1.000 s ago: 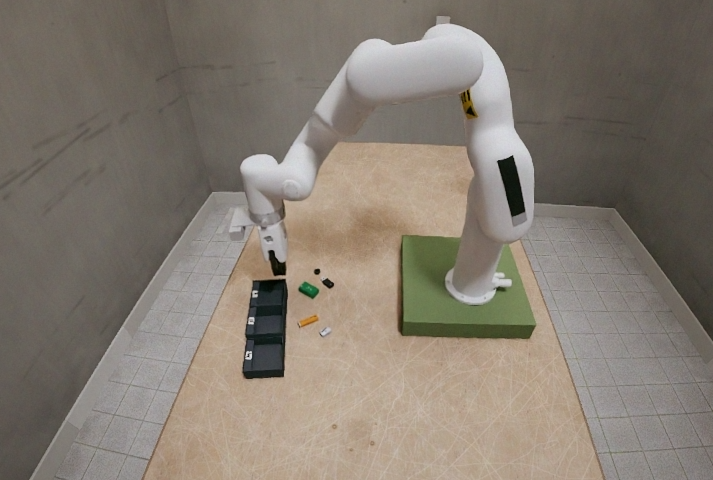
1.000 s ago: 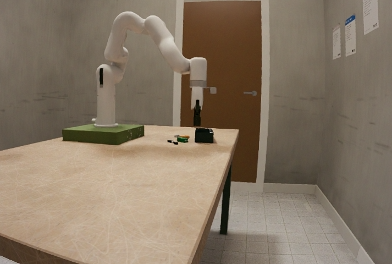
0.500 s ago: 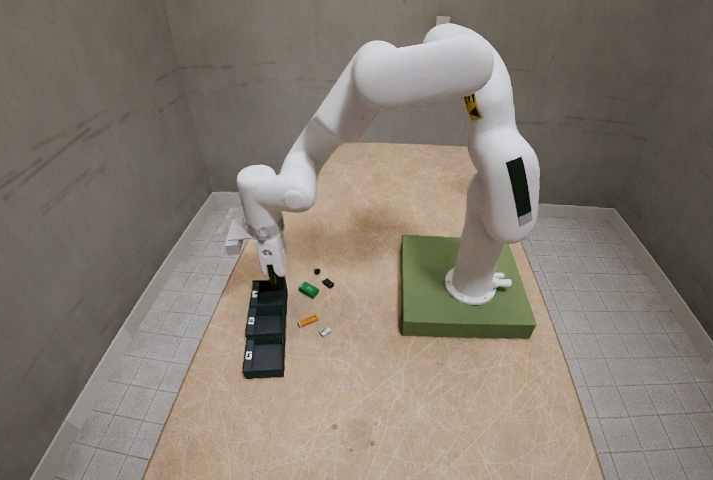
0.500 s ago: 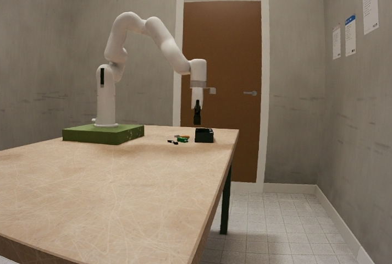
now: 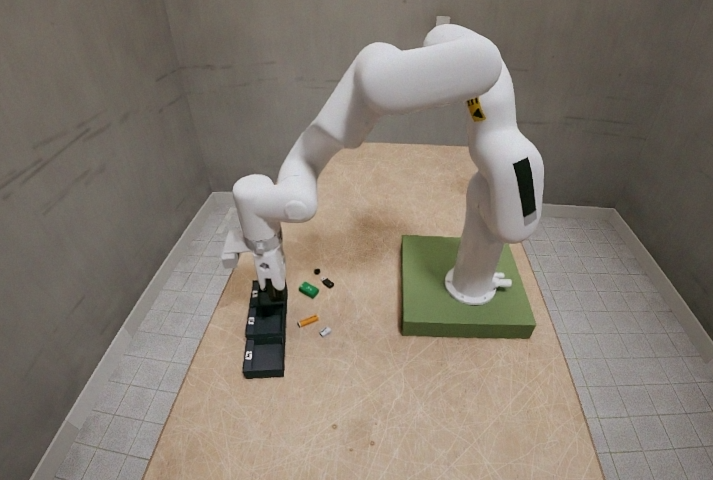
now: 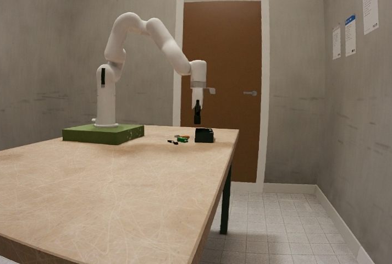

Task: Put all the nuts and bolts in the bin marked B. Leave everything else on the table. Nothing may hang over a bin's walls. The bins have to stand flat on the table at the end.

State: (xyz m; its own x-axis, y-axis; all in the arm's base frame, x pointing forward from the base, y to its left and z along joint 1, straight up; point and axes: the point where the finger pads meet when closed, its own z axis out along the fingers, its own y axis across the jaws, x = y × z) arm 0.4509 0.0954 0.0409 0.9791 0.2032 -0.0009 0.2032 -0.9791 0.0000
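one orange bolt (image 5: 307,320), long axis diagonal

Open air separates the gripper (image 6: 197,119) from the bins (image 6: 204,135) below; small parts (image 5: 308,289) lie just beside the bins, toward the base (image 5: 419,325).

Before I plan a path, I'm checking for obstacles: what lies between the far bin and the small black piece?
The green block lies there, as the top view shows.

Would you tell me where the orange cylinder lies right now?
In the top view the orange cylinder lies just right of the middle bin, beside the small grey piece.
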